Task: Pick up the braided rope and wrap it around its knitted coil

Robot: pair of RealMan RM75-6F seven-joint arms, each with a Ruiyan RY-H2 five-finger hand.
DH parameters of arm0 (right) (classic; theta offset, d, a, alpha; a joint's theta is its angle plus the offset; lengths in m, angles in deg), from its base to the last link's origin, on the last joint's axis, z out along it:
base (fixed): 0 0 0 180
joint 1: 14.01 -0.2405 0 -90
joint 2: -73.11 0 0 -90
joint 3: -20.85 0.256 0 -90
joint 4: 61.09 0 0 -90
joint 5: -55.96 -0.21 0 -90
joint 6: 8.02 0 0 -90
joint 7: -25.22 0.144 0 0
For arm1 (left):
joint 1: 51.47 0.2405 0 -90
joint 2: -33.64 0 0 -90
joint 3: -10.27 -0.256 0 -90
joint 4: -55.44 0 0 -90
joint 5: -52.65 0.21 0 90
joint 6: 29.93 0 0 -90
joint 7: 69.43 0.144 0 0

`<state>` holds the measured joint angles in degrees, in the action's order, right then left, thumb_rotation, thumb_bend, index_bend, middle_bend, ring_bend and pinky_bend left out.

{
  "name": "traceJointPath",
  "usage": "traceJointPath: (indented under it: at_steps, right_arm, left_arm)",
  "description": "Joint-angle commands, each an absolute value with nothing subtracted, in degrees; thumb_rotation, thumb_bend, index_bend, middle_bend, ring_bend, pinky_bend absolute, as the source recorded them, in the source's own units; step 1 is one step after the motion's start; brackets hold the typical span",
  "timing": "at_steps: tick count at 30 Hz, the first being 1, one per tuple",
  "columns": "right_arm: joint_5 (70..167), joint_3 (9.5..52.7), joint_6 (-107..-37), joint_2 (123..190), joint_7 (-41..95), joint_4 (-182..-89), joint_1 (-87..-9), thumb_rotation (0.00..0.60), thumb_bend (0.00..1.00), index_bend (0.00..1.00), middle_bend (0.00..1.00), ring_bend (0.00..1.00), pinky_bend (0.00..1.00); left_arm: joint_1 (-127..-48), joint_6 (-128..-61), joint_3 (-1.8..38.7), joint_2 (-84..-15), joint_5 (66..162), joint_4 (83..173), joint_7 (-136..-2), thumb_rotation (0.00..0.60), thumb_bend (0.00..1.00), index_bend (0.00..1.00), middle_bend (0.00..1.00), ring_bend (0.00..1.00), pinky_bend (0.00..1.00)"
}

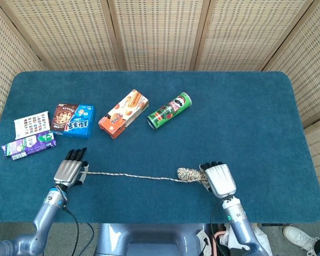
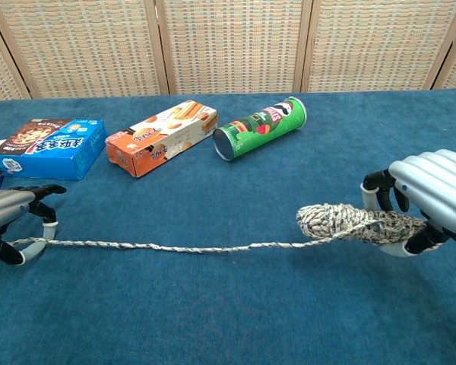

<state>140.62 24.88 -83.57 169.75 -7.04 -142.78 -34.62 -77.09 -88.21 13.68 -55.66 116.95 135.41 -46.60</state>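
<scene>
A speckled braided rope [image 1: 133, 176] [image 2: 175, 247] runs in a nearly straight line across the near part of the blue table. Its right end joins a knitted coil [image 1: 189, 174] [image 2: 349, 223] of the same yarn. My right hand [image 1: 220, 180] [image 2: 429, 199] grips the coil's right end and holds it just above the cloth. At the far left my left hand [image 1: 70, 169] [image 2: 15, 220] pinches the rope's free end, and the rope hangs slightly off the table there.
Behind the rope lie a green Pringles can [image 1: 169, 111] [image 2: 260, 127], an orange biscuit box [image 1: 124, 113] [image 2: 162, 137] and a blue cookie box [image 1: 72, 120] [image 2: 47, 147]. At the far left sit a white card [image 1: 31, 125] and a purple packet [image 1: 29, 145]. Wicker screens stand behind the table.
</scene>
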Motion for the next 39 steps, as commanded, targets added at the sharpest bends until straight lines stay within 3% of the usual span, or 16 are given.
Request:
traceJointPath:
  at_steps: [1, 9, 15, 23, 31, 39]
  right_arm:
    - [140.6, 24.9, -83.6, 169.8, -7.0, -142.8, -34.6, 0.600, 0.43, 0.61, 0.68, 0.55, 0.63]
    - [140.7, 24.9, -83.6, 169.8, -7.1, -142.9, -34.6, 0.600, 0.43, 0.62, 0.68, 0.55, 0.63]
    - [141.9, 25.0, -84.1, 169.7, -7.1, -143.1, -34.9, 0.600, 0.43, 0.62, 0.68, 0.55, 0.63]
    - [142.4, 26.4, -82.8, 168.7, -7.2, -147.2, -36.7, 0.600, 0.43, 0.63, 0.69, 0.55, 0.63]
    - [134.4, 33.9, -73.3, 165.5, -6.3, -157.4, -43.3, 0.600, 0.44, 0.65, 0.71, 0.57, 0.65]
    - [126.0, 41.1, -68.9, 165.7, -12.5, -159.8, -50.5, 0.600, 0.45, 0.65, 0.71, 0.57, 0.69]
  left_arm:
    - [-77.2, -88.1, 13.7, -55.8, 116.7, 135.3, -46.4, 0.600, 0.49, 0.68, 0.00, 0.00, 0.00]
    - [-77.1, -89.3, 13.9, -55.9, 117.9, 135.1, -47.9, 0.600, 0.50, 0.74, 0.00, 0.00, 0.00]
    - [-76.2, -96.2, 14.2, -56.1, 126.8, 132.0, -55.3, 0.600, 0.52, 0.80, 0.00, 0.00, 0.00]
    - [-76.4, -98.8, 13.8, -54.5, 131.7, 128.0, -58.6, 0.600, 0.52, 0.82, 0.00, 0.00, 0.00]
    - [-76.9, -102.3, 12.9, -52.1, 137.6, 122.7, -60.3, 0.600, 0.52, 0.83, 0.00, 0.00, 0.00]
    - [-76.9, -104.5, 12.8, -49.2, 140.0, 121.7, -61.6, 0.600, 0.53, 0.84, 0.00, 0.00, 0.00]
